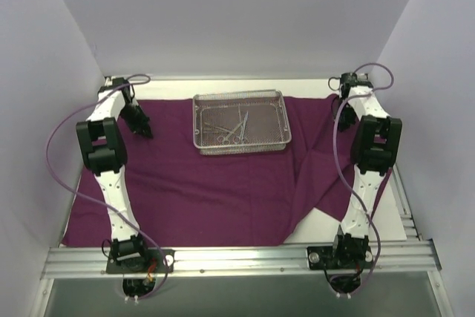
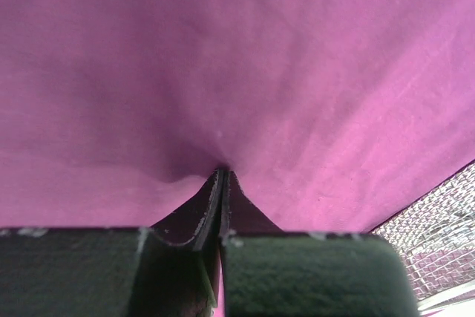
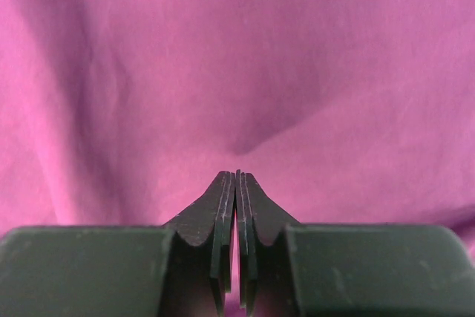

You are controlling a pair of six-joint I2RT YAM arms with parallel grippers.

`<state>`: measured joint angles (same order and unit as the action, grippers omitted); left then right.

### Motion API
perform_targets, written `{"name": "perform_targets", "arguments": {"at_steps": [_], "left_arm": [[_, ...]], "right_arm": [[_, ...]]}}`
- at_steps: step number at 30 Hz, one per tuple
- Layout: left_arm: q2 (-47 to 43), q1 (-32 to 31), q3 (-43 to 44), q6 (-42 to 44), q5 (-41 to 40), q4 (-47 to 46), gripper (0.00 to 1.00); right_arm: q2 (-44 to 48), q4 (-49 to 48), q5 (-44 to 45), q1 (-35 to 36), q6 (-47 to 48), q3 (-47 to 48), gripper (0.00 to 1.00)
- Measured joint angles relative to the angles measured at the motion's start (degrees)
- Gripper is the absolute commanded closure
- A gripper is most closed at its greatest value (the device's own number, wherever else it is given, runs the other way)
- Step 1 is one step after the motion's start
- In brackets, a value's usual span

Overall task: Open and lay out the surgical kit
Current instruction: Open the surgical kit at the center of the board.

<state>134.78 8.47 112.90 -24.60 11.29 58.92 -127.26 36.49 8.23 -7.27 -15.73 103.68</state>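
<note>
While the overhead camera takes in the whole purple cloth wrap (image 1: 223, 198) spread over the white counter (image 1: 382, 229), its right side doubled back in a loose flap, the wrist cameras see little but fabric. The wire-mesh tray (image 1: 241, 96) sits on the cloth at the far centre, and the ring-handled instruments (image 1: 234, 130) lie together inside it.

Seen close, the left gripper (image 2: 223, 172) has its jaws pressed together on a pucker of the cloth near the far left corner, with a corner of the tray's mesh at the lower right of that view. At the far right corner, the right gripper (image 3: 237, 174) is closed to a hairline gap with its tips at a raised crease. Whether fabric is caught there cannot be told.

Plain white walls (image 1: 237, 12) enclose the counter, and an aluminium rail (image 1: 245, 259) carries both arm bases along its near edge.
</note>
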Motion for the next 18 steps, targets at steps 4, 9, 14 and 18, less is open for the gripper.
{"name": "perform_targets", "arguments": {"at_steps": [4,9,14,18], "left_arm": [[0.9,1.0,1.3,-0.7,0.3,1.0,0.95],[2.2,1.7,3.0,-1.0,1.6,2.5,0.95],[2.9,2.4,3.7,-1.4,3.2,3.0,0.95],[3.2,3.0,3.9,-1.5,4.2,3.3,0.95]], "right_arm": [[-3.3,0.3,1.8,-0.7,0.9,3.5,0.97],[-7.0,0.8,4.7,-3.7,2.0,7.0,0.96],[-11.4,3.2,11.7,-6.5,4.5,13.3,0.96],[-17.1,6.1,17.7,-7.0,6.7,22.5,0.96]]}}
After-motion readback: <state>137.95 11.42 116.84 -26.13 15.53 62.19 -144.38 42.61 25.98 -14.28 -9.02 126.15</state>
